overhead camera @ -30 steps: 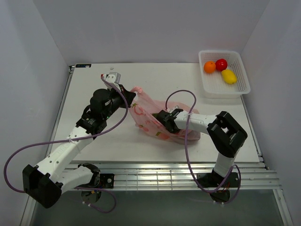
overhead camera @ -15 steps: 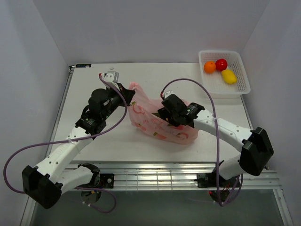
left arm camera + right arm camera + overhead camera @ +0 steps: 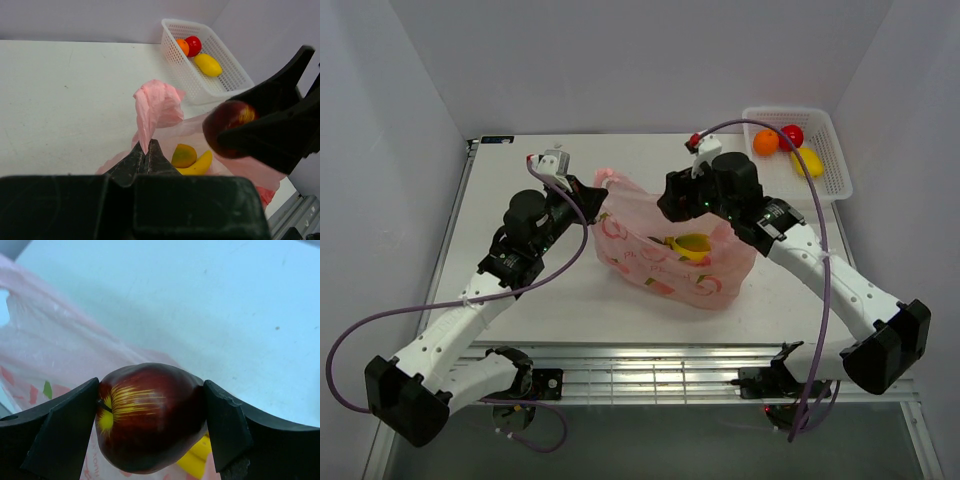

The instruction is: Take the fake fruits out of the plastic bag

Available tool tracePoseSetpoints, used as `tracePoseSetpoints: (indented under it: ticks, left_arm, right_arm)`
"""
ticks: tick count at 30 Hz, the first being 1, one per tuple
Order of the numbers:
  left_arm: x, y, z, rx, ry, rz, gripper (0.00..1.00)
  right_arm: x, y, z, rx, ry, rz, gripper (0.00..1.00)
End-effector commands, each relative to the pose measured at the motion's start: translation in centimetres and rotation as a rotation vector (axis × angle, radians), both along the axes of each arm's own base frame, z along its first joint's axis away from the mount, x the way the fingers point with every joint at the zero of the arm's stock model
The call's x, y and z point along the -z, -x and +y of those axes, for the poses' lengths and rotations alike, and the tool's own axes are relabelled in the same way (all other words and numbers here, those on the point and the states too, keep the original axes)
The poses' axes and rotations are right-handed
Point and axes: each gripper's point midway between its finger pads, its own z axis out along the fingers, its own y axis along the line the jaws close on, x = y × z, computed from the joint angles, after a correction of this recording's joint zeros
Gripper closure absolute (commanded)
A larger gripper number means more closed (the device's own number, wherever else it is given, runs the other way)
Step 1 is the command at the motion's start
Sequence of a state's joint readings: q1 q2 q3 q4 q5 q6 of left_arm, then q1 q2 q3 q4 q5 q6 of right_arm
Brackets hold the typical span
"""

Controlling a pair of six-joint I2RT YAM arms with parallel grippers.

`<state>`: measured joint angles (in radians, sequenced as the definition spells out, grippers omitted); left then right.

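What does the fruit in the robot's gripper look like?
Find the big pink bag; the right gripper hangs above it, clamping an apple. It is dark red with yellow streaks round its stem, unlike the banana and orange-yellow fruit below in the bag.

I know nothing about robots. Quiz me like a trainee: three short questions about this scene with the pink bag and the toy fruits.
1. True or false: the right gripper holds a dark red plastic apple.
2. What does the left gripper pinch? A nothing; B a handle of the thin pink peach-printed plastic bag; C the apple.
3. How many glossy fruits lie in the white lattice plastic basket?

Key: 1 true; 2 B; 3 three.
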<state>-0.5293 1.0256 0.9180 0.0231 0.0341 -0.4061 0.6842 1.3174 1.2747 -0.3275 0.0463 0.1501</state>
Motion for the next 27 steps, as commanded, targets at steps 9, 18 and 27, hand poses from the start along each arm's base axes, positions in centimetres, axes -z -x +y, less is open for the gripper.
tracePoseSetpoints:
  ticks: [9, 18, 27]
  left_arm:
    - [-0.9, 0.7, 0.2, 0.023, -0.018, -0.061, 1.00]
    - [-3.1, 1.0, -0.9, 0.095, -0.017, -0.142, 1.00]
    - [-3.3, 0.5, -1.1, 0.088, -0.022, -0.153, 1.00]
  right_arm:
    - [-10.9, -9.0, -12.3, 0.393, -0.075, -0.338, 0.84]
    - [-5.8, -18.2, -25.7, 1.021, 0.207, -0.334, 0.80]
    - [-4.4, -20.7, -29.9, 1.246, 0.322, -0.363, 0.54]
